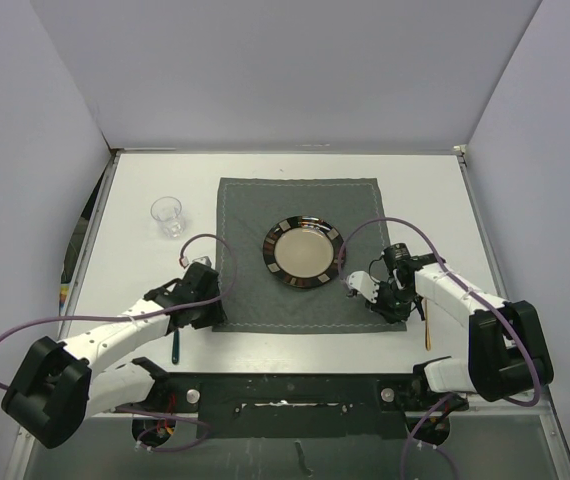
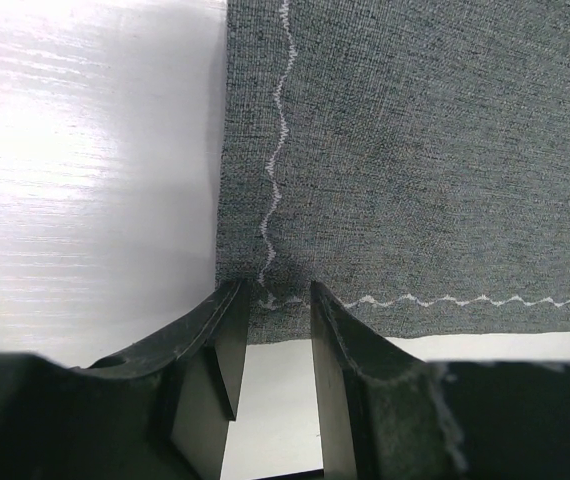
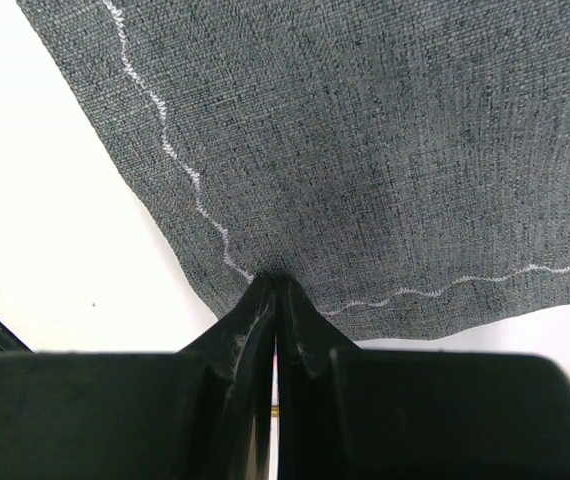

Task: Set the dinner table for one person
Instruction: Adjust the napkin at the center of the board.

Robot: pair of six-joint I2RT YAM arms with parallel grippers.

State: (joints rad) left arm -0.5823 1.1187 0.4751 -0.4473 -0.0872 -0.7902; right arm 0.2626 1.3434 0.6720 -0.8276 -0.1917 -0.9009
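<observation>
Table [image 1: 420,200] sticks out well past every placemat [image 1: 255,210] edge. Left end effector [image 2: 273,292] is partway apart, straddling the mat's near-left corner. Right end effector [image 3: 273,282] is pinched together on the near-right corner.

Plate [image 1: 303,252] on placemat [image 1: 255,210] on dinner table [image 1: 420,200], glass [image 1: 169,216] left of placemat.

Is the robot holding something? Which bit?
The right gripper pinches the placemat at its near right corner. The left gripper straddles the near left corner, jaws apart.
</observation>
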